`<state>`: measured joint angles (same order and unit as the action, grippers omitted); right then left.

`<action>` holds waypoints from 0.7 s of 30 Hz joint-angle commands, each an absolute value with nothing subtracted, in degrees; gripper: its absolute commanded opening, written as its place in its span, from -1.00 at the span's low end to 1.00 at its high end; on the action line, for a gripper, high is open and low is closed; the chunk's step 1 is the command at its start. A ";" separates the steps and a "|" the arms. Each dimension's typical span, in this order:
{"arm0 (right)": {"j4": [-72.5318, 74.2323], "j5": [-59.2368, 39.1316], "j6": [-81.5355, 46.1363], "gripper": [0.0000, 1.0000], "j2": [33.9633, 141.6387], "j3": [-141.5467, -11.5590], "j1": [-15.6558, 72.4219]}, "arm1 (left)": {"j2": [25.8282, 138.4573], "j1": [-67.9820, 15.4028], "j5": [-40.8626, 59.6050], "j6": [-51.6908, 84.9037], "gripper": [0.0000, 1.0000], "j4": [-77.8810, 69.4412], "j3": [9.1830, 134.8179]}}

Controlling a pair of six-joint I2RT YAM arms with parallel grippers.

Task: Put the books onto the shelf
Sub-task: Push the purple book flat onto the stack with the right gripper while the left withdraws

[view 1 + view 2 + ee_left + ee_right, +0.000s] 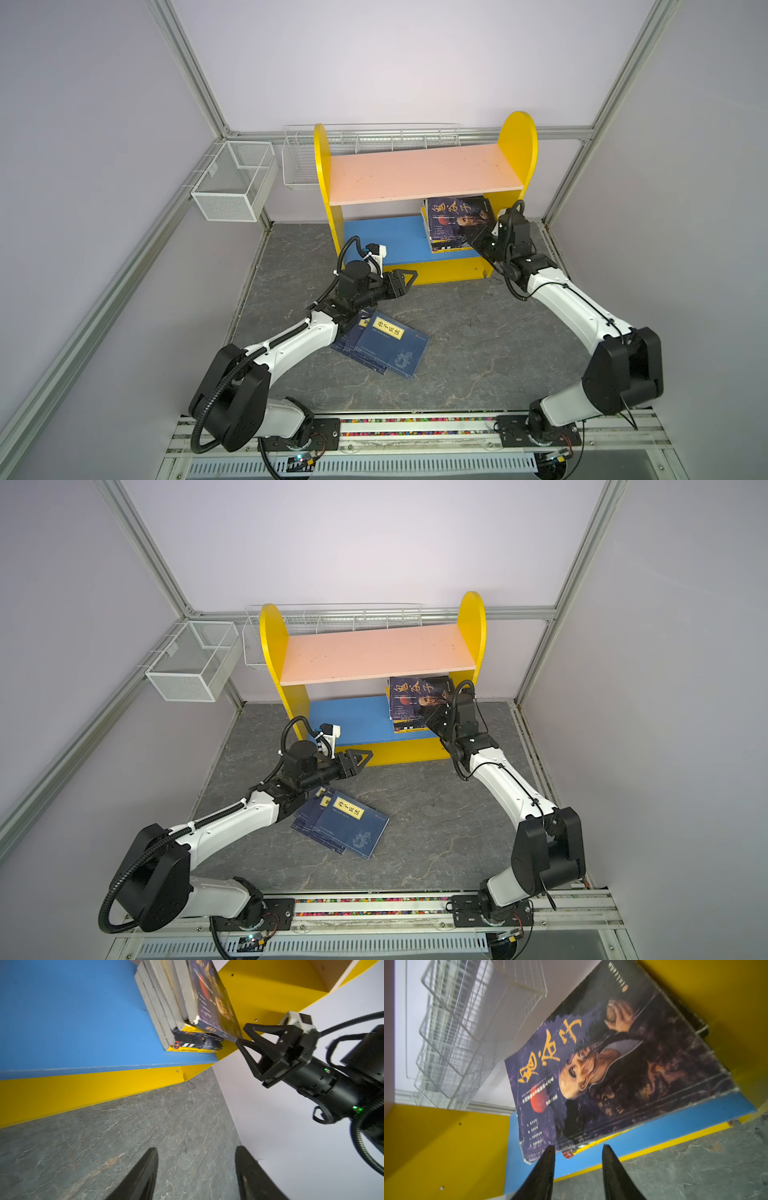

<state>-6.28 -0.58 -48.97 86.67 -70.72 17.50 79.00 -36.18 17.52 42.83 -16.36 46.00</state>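
Right wrist view: a dark purple paperback with gold characters [612, 1068] is shown tilted on a pile of yellow and black paperbacks [195, 1043] at the right end of the blue lower board [382, 239] of the small yellow wooden bookshelf [517, 141]. The right gripper [578, 1147] is held partly open, tips at that book's lower edge, nothing clamped. Pushed off-centre, it could be slid off, or the pile skewed past the board's front. Thin navy yellow-labelled paperbacks [386, 345] are left on the grey marbled tabletop [478, 332], partly hidden by the left arm [291, 345]; the left gripper [409, 277] is held partly open, empty. Pale lilac walls [415, 62], aluminium posts [187, 70] and white wire mesh baskets [232, 183] are set around.
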 commanded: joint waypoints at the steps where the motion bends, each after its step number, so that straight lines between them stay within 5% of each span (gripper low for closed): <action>1: -11.04 -3.52 -44.98 -0.44 85.05 -70.56 17.87 | 77.28 -36.12 8.04 42.79 0.19 -10.95 44.40; 6: -11.33 -4.54 -45.11 -0.54 86.36 -69.89 18.23 | 77.26 -35.82 -1.36 44.51 0.19 -4.11 43.76; 21: -11.21 -1.70 -44.20 -0.55 93.60 -77.35 16.55 | 77.25 -34.72 -1.78 44.76 0.19 -2.56 43.31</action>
<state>-12.05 -3.05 -45.30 93.19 -75.24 17.26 78.30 -35.22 -0.84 44.75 -3.57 43.81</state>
